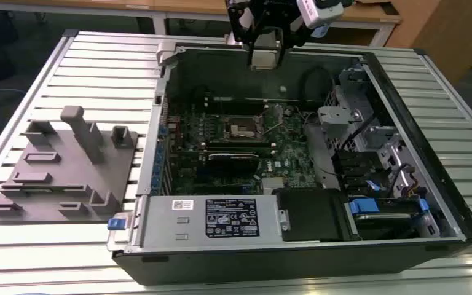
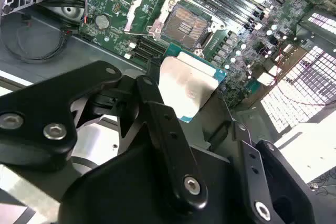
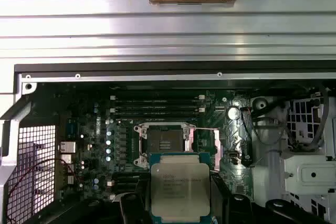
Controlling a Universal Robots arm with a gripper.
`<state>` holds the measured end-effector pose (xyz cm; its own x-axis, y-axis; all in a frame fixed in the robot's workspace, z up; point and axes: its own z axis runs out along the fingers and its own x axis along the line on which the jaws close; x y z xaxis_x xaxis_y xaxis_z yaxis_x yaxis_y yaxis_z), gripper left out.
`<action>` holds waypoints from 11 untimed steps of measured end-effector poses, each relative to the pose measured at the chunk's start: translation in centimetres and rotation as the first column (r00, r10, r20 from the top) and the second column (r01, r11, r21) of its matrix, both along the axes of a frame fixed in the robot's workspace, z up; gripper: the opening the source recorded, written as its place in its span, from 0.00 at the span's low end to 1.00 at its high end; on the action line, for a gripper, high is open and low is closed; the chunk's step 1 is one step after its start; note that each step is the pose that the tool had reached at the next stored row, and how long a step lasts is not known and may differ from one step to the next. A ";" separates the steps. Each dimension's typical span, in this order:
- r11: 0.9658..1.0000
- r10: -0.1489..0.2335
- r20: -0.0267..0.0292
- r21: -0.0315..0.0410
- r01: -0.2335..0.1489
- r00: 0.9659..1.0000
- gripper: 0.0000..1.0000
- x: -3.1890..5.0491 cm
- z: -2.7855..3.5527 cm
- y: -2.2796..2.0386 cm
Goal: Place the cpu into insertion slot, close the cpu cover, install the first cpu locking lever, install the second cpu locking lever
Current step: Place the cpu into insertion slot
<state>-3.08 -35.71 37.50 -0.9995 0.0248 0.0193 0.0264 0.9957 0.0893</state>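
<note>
Gripper: the gripper [image 1: 267, 54] hangs over the far edge of the open computer case [image 1: 302, 261], well above the board, with its fingers closed narrowly on the cpu.
Cpu: the cpu [image 3: 180, 186] sits clamped between the dark fingers [image 3: 130, 205], silver-tan top facing the first wrist view and green edge showing; in the second wrist view it [image 2: 188, 85] is held at its two sides, clear of the board.
Insertion slot: the insertion slot [image 3: 163, 142] lies bare on the green motherboard [image 1: 289, 163], its contact field uncovered; it is also plain in the second wrist view [image 2: 185, 24] and in the exterior view [image 1: 240, 127].
Cpu cover: the cpu cover [image 2: 135, 11] stands swung open just beside the slot, not over it.
Locking levers: too thin to tell how they sit.
Worktop: the slatted metal worktop [image 1: 96, 67] carries the case and, towards the exterior view's left, a grey moulded fixture [image 1: 64, 166], well apart from the gripper.
</note>
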 end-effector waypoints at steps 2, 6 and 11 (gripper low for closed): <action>1.000 0.000 0.000 0.000 0.000 1.000 0.54 0.00 0.00 0.00; 1.000 0.000 0.000 0.000 0.000 1.000 0.54 0.00 0.00 0.00; 1.000 0.000 0.000 0.000 0.000 1.000 0.54 0.00 -0.07 0.00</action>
